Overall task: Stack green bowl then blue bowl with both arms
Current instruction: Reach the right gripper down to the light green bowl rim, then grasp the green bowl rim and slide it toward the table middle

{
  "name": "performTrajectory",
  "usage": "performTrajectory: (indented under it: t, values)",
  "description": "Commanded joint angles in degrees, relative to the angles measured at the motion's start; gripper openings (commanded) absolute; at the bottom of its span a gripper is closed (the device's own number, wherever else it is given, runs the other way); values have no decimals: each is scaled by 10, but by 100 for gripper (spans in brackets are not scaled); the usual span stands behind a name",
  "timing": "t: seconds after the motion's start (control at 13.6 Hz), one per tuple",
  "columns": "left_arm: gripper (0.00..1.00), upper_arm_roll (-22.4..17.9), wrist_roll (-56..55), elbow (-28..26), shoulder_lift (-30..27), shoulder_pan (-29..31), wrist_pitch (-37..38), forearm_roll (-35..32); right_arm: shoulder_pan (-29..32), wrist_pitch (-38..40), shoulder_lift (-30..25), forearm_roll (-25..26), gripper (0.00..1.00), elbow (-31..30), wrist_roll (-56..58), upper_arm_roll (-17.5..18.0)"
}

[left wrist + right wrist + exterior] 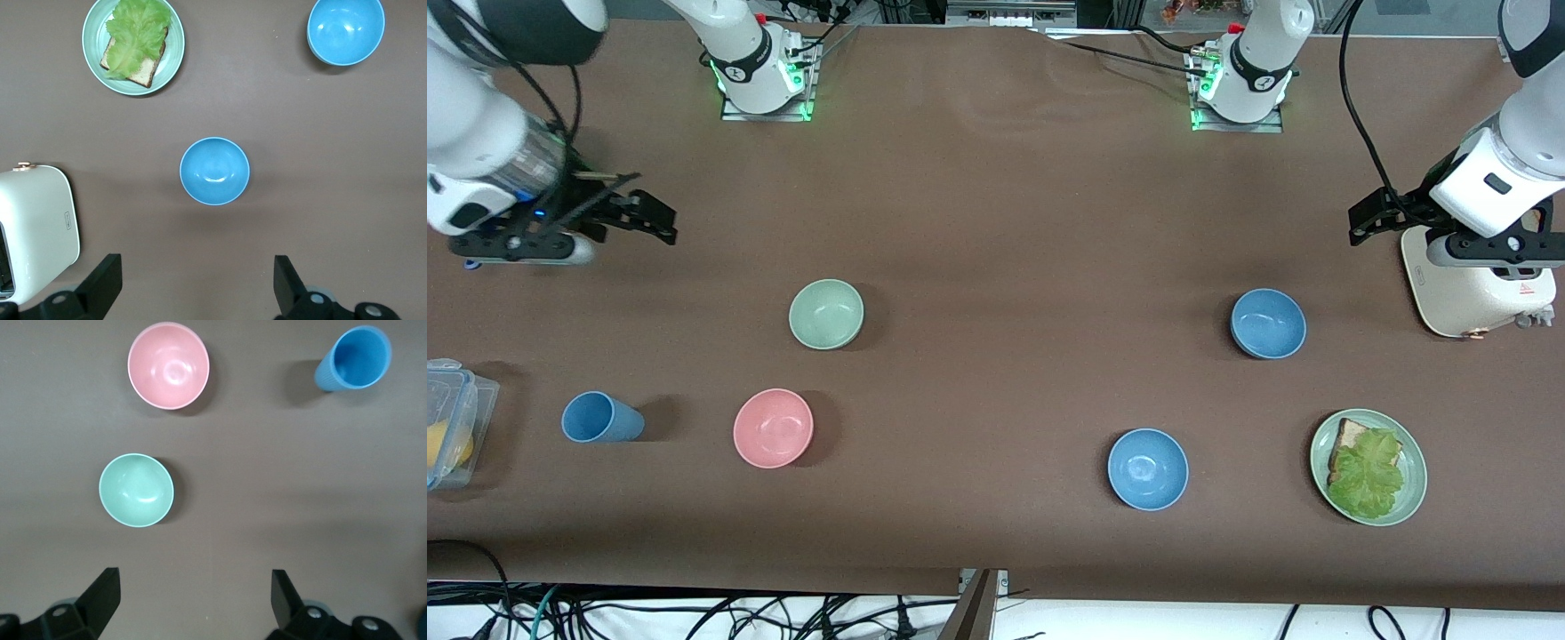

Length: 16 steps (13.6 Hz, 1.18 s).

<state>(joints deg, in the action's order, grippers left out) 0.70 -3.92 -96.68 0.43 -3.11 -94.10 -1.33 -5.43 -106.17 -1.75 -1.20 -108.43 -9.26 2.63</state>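
Note:
The pale green bowl (826,313) stands upright toward the right arm's end of the table; it also shows in the right wrist view (136,489). Two blue bowls stand toward the left arm's end, one farther from the front camera (1268,324) (215,171) and one nearer (1148,468) (345,30). My right gripper (534,247) (195,600) is open and empty, up over bare table well away from the green bowl. My left gripper (1494,251) (198,283) is open and empty, over the toaster's edge.
A pink bowl (773,428) and a blue cup (600,418) stand nearer the front camera than the green bowl. A clear plastic box (463,391) sits at the right arm's end. A white toaster (1467,293) and a green plate (1416,480) with toast and lettuce sit at the left arm's end.

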Motion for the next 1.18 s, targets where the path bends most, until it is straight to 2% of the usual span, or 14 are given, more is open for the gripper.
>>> performTrajectory:
  t: [0.0, 0.07, 0.22, 0.66, 0.74, 0.81, 1.03, 1.1]
  values:
    - [100, -1, 2, 8, -3, 1, 11, 13, 2, -168, -63, -2, 100, -195, -43, 33]
    - [100, -1, 2, 9, -3, 1, 11, 12, 2, -227, -53, -2, 100, -233, -58, 43]
    - [100, -1, 1, 8, -3, 1, 11, 12, 2, -300, 0, -2, 100, -257, -61, 57]
    - [100, 0, 0, 8, -3, 0, 11, 13, -9, -527, 196, -1, 98, -257, -73, 58]
    - [100, 0, 0, 8, -3, 0, 11, 13, -10, -554, 216, -2, 94, -257, -73, 58]
    - [100, 0, -1, 8, -3, 0, 11, 12, -11, -563, 226, -1, 84, -256, -74, 58]
    - [100, 0, -1, 8, -3, 0, 11, 12, -11, -558, 222, -1, 40, -253, -72, 59]
    - [100, 0, -1, 8, -3, 0, 11, 13, -11, -556, 219, -1, 28, -253, -70, 62]
